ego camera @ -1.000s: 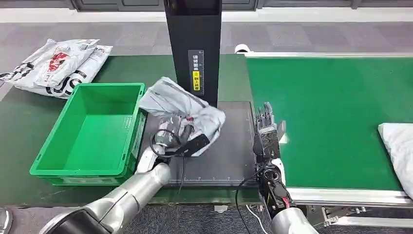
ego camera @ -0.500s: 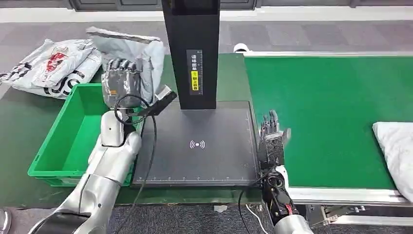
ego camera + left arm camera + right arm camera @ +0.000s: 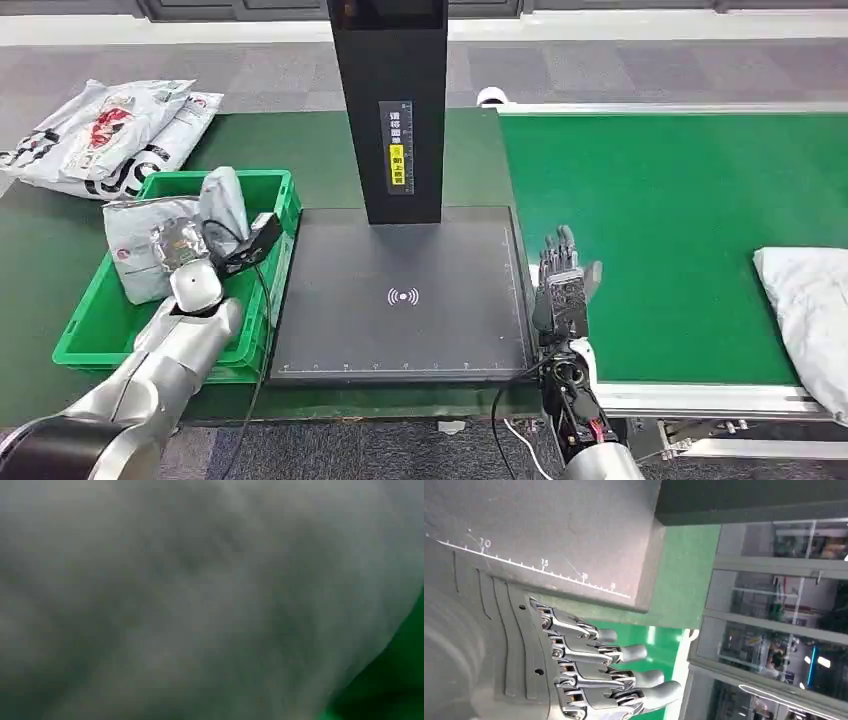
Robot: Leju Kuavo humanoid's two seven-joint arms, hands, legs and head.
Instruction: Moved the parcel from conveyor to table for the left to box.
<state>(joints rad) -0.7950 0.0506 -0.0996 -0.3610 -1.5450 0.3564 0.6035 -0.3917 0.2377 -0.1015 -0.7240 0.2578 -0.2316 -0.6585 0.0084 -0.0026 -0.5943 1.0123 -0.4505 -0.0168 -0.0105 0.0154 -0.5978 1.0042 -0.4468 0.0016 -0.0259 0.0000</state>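
Boxing nearly done, by the look of it: grey parcel (image 3: pixel 160 245) already down inside the green crate (image 3: pixel 285 195) at near left, leaning on the crate's left wall. Left hand (image 3: pixel 182 243) down in the crate against the parcel; whether gripping it or letting go, cannot tell, fingers hidden behind wrist and plastic. Left wrist view blurred grey with parcel film (image 3: pixel 200 595) pressed close, a sliver of green at one corner. Left to do, probably: release and draw the arm out. Right hand (image 3: pixel 562 285) idle at near centre, fingers spread and straight, holding nothing, hovering at the seam between the black scanning mat (image 3: pixel 400 340) and the green conveyor (image 3: pixel 680 220). Next white parcel (image 3: pixel 805 310) waiting on the belt at the right edge. Farther back, black scanner column (image 3: pixel 390 110) upright at the mat's far side. Far left, loose printed mailer bags (image 3: pixel 110 135) piled on the dark green table (image 3: pixel 40 250). Beyond, grey carpet tile floor (image 3: pixel 600 70).
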